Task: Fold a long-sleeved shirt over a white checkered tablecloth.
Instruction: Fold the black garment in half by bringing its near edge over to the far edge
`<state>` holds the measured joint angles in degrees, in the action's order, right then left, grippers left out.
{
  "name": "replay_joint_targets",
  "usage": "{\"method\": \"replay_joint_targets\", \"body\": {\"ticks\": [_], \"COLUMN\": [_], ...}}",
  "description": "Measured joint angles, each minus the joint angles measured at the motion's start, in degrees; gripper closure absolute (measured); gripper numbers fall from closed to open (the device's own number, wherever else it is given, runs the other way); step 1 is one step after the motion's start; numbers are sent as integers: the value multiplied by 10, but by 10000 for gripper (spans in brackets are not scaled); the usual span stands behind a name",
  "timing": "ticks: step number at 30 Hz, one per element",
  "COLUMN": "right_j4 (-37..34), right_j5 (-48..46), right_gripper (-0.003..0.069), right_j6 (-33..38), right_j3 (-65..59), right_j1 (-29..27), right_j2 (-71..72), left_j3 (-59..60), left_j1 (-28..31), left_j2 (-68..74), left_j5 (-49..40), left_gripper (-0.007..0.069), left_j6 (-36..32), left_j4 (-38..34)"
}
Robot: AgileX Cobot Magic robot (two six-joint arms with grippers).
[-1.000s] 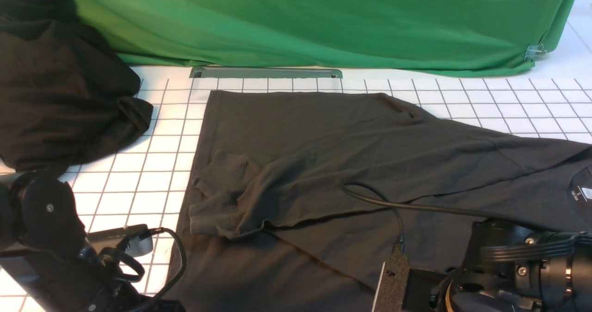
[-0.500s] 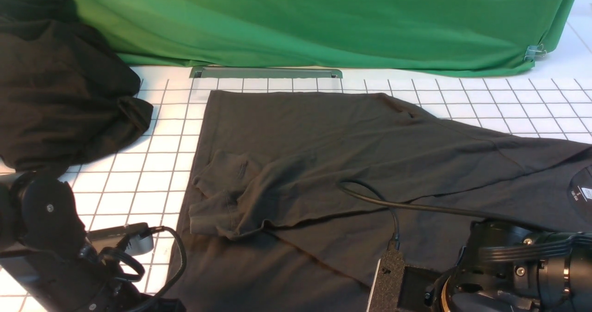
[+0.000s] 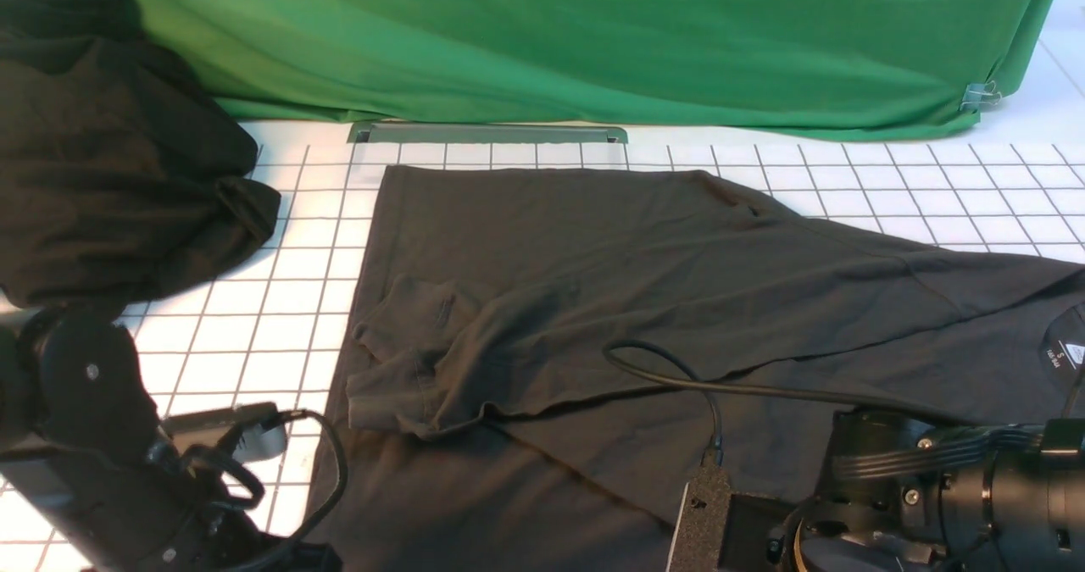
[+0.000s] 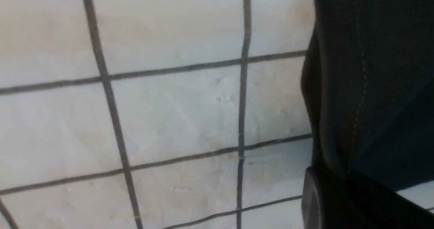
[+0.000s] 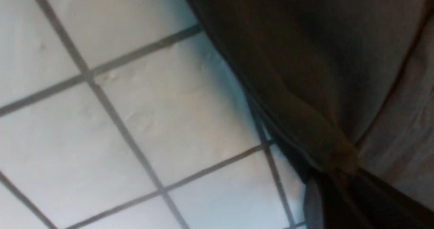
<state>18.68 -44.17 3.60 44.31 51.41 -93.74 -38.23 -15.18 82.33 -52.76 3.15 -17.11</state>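
Sitting far left in the front view, a bunched black cloth heap (image 3: 110, 157) is overlapping the edge of the white checkered tablecloth (image 3: 254, 318), with a green cloth (image 3: 593, 38) hanging behind. The left arm (image 3: 85, 402) is showing low at the near left, its fingers out of frame here. The long-sleeved shirt (image 3: 636, 250) is lying mostly flat across the middle and right of the tablecloth, one sleeve folded over its left part, the neck label (image 3: 1070, 353) showing at the far right. A black cable (image 3: 678, 377) is looping over the shirt toward the right arm (image 3: 932, 504) at the near right, where the fingers are again cut off. Only the wrist views are showing the grips. In the left wrist view, the left gripper (image 4: 342, 188) is clamping the stitched hem, and the cloth is running straight into its dark fingers (image 4: 315, 198) above the grid. In the right wrist view, the right gripper (image 5: 339, 185) is pinching a gathered edge of the shirt, with the fabric bunching to a point at the jaws, which are closed on it.
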Motion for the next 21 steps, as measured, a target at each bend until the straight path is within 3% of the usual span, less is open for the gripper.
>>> {"method": "replay_joint_targets", "body": {"ticks": [14, 21], "right_j4": [1, 2], "right_j5": [-67, -68], "right_gripper": [633, 633], "right_j6": [0, 5], "right_j3": [58, 107], "right_j1": [-1, -32], "right_j2": [45, 45], "left_j3": [-160, -243], "left_j1": [1, 41], "left_j2": [-21, -17], "left_j5": [-40, -36], "left_gripper": [605, 605], "left_j6": [9, 17], "left_j4": [1, -4]}}
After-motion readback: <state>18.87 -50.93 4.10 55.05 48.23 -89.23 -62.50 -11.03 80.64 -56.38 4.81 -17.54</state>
